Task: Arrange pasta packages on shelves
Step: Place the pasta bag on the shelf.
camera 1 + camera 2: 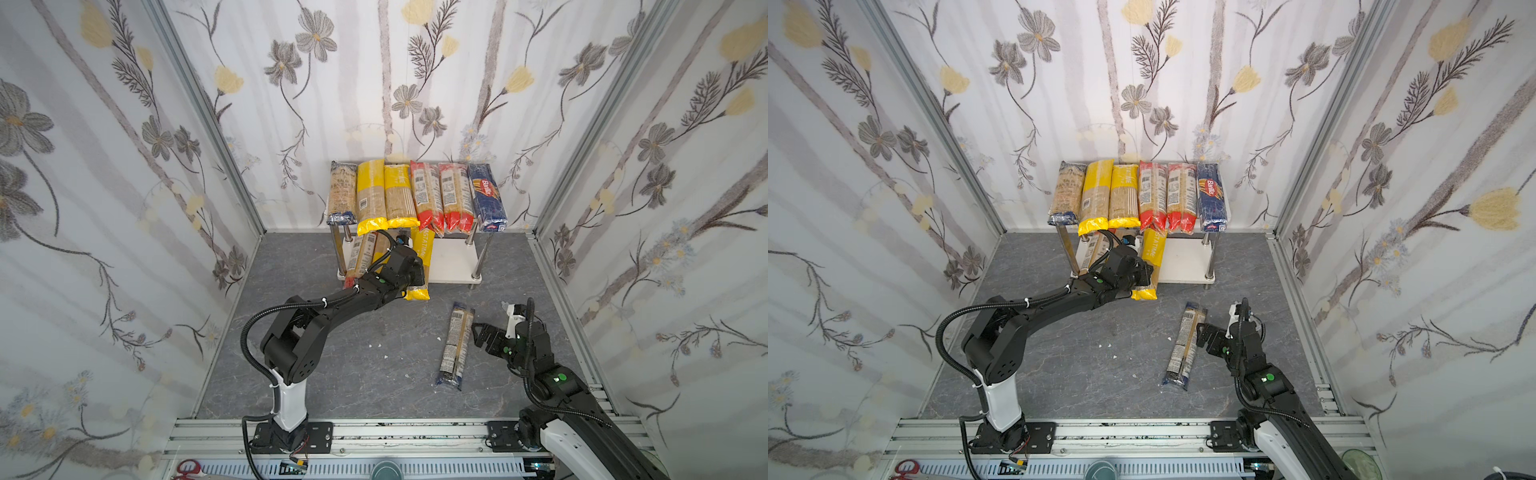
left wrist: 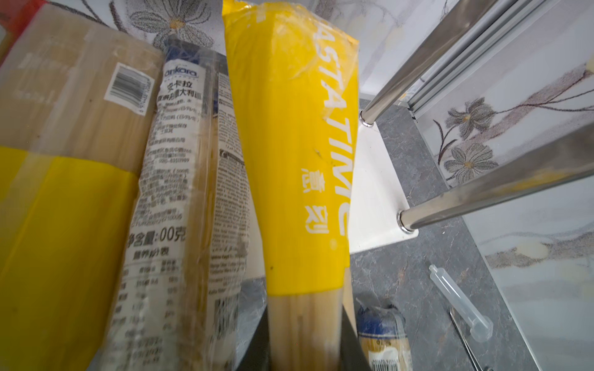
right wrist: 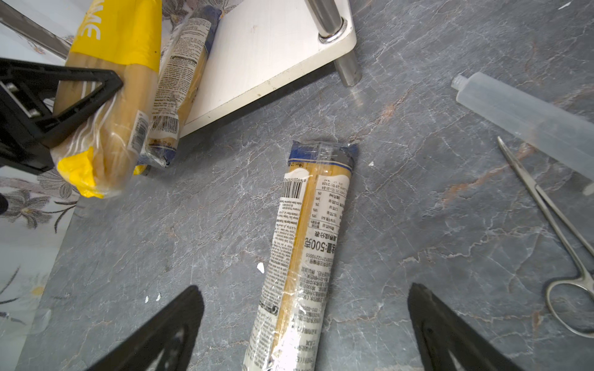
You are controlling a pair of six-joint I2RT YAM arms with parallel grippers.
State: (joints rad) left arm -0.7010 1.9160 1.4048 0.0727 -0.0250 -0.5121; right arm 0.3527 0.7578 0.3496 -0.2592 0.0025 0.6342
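The yellow pack (image 1: 424,249) now being placed sits near the centre in both top views, half in and half out of the lower tier of the shelves (image 1: 453,259). Its far end is under the upper tier and its near end overhangs the grey floor (image 1: 353,374). The left gripper (image 1: 417,277) is clamped across its clear middle. Beside it, at the left of the lower tier, lie a blue-ended pack (image 2: 180,180) and a yellow-ended pack (image 2: 64,225); whether more lie there I cannot tell. The right half of that tier is bare white board. The upper tier is full, with a row of six packs (image 1: 399,195) side by side that ends at the right with the Barilla pack (image 1: 486,197). Only the floor pack (image 1: 456,345) lies loose, right of centre and low in the frame. The right gripper (image 1: 478,335) is just beside it, its jaws spread wide and holding nothing. By my judgement most of the work is done: the held pack wants pushing home, and the floor pack remains to be shelved. A clear syringe (image 3: 530,119) and steel forceps (image 3: 562,244) lie on the floor nearby and are no part of the job.
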